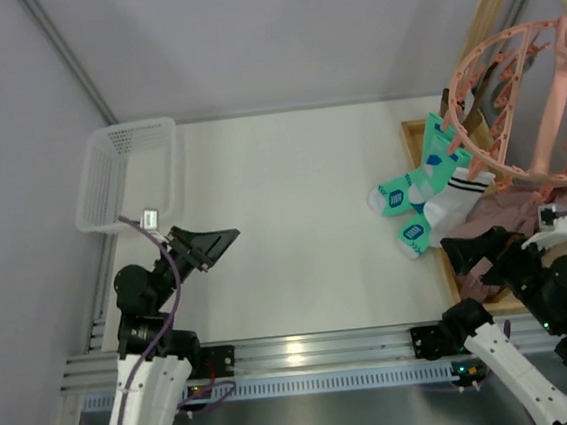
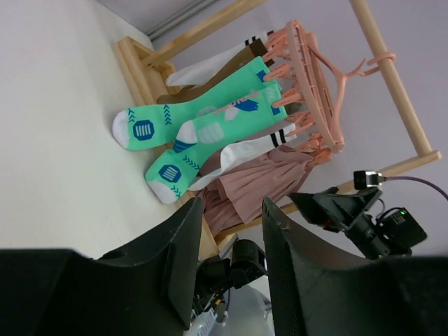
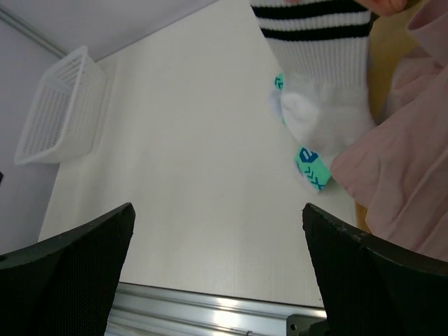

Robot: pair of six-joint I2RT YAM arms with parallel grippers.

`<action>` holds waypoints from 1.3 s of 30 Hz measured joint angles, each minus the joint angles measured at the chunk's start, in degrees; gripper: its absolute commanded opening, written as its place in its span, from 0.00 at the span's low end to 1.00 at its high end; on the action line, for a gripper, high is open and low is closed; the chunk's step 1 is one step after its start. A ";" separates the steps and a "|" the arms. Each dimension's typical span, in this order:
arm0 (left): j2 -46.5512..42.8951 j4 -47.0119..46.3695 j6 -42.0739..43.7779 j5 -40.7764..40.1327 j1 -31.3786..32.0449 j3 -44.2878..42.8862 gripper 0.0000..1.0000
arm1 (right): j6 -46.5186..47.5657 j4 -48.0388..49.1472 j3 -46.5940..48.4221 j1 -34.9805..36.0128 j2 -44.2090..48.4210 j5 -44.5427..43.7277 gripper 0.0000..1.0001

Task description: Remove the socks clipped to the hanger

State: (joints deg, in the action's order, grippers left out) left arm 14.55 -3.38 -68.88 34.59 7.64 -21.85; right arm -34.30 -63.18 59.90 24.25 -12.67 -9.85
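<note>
The salmon-pink round hanger [image 1: 529, 98] hangs from a wooden frame at the far right. Two mint-green socks [image 1: 414, 188] with white and blue patches and a white sock with dark cuff stripes [image 1: 460, 193] hang clipped from its near-left rim, toes down at the table. In the left wrist view the mint socks [image 2: 203, 122], the white sock [image 2: 245, 150], a brown sock [image 2: 250, 49] and the hanger [image 2: 308, 84] all show. My left gripper [image 1: 228, 238] [image 2: 233, 206] is open and empty, far left of the socks. My right gripper [image 1: 468, 250] [image 3: 220, 238] is wide open and empty, just below the white sock [image 3: 322, 77].
A white mesh basket [image 1: 129, 172] stands at the far left of the table and shows in the right wrist view [image 3: 59, 115]. A pink pleated cloth [image 1: 495, 220] hangs behind the socks. The wooden frame's base [image 1: 418, 144] lies on the table at right.
</note>
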 measured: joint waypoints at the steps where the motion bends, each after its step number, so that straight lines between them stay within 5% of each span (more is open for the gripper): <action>1: 2.47 -0.02 0.72 0.72 0.02 -0.94 0.50 | 0.20 -0.13 0.92 0.00 0.02 -0.46 0.99; 5: 16.37 0.61 4.59 3.37 0.48 -7.76 0.74 | 2.19 -0.31 6.34 0.00 0.04 -1.68 0.99; 6: 18.34 0.59 5.05 2.97 1.03 -8.98 0.87 | 2.62 -0.31 7.28 0.00 0.04 -1.88 0.99; 8: 21.79 0.81 7.67 0.00 5.01 -11.65 0.92 | 3.32 -0.35 8.31 0.00 0.02 -2.51 0.99; 15: 41.13 0.02 18.82 -17.55 35.91 -27.17 0.96 | 4.92 -2.01 9.27 0.00 -2.45 -2.78 0.99; 18: 51.39 0.07 24.15 -23.63 44.37 -32.96 0.96 | 4.98 -4.83 9.79 -0.02 -4.52 -3.54 1.00; 27: 70.60 2.58 38.75 -44.11 55.52 -45.18 0.97 | 7.21 -11.21 10.75 -0.20 -11.30 -8.17 1.00; 36: 81.09 0.13 45.53 -40.11 56.59 -55.39 0.91 | 10.21 -12.68 14.93 -0.81 -11.19 -10.47 0.99; 37: 82.05 0.02 45.72 -39.89 56.61 -55.98 0.85 | 10.51 -12.81 14.93 -0.81 -11.28 -10.47 0.99; 38: 82.88 -0.09 45.83 -39.71 56.61 -56.43 0.70 | 10.80 -12.83 14.93 -0.81 -11.45 -10.49 0.92; 39: 83.58 -0.07 45.81 -39.60 56.61 -56.76 0.58 | 11.10 -12.85 14.93 -0.81 -11.58 -10.51 0.37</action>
State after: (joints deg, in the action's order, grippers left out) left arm 98.13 -3.44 -23.07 -5.02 64.25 -78.61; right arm -23.20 -76.03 74.83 23.44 -24.25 -20.36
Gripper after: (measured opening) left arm 0.795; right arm 0.959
